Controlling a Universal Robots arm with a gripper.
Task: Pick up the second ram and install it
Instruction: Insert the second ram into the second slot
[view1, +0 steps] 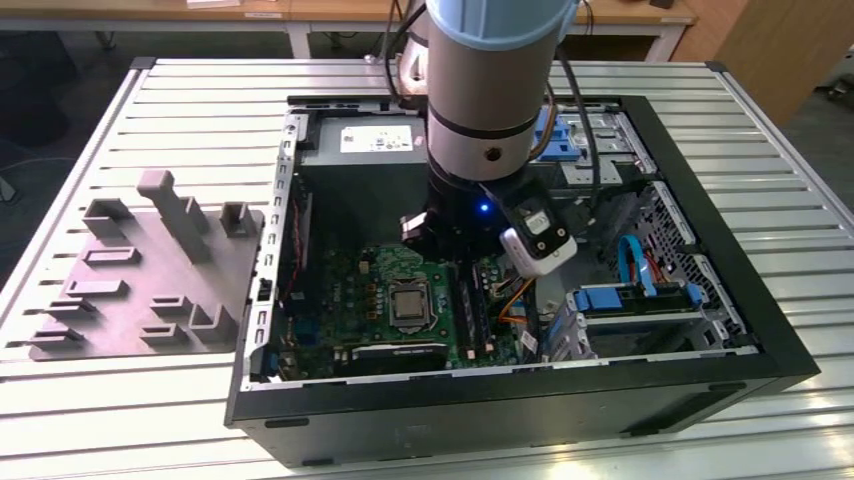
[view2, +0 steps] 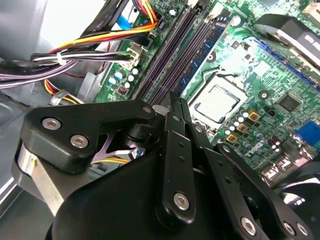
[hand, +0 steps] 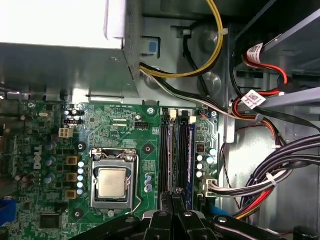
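Gripper (hand: 173, 196) low inside case (view1: 507, 410) on bench (view1: 120, 420), just above board (hand: 115, 125). Jaws drawn nearly together, slim gap left; cannot tell whether they pinch anything. Ram (hand: 169, 160): thin dark strip on edge in line with memory slots, running straight out from jaw tips, near end meeting them (touching or just apart, unclear). Slots lie between CPU (hand: 112, 182) and cable bundle (hand: 260, 187). Grey tray (view1: 134, 290) beside case, at exterior view's left.
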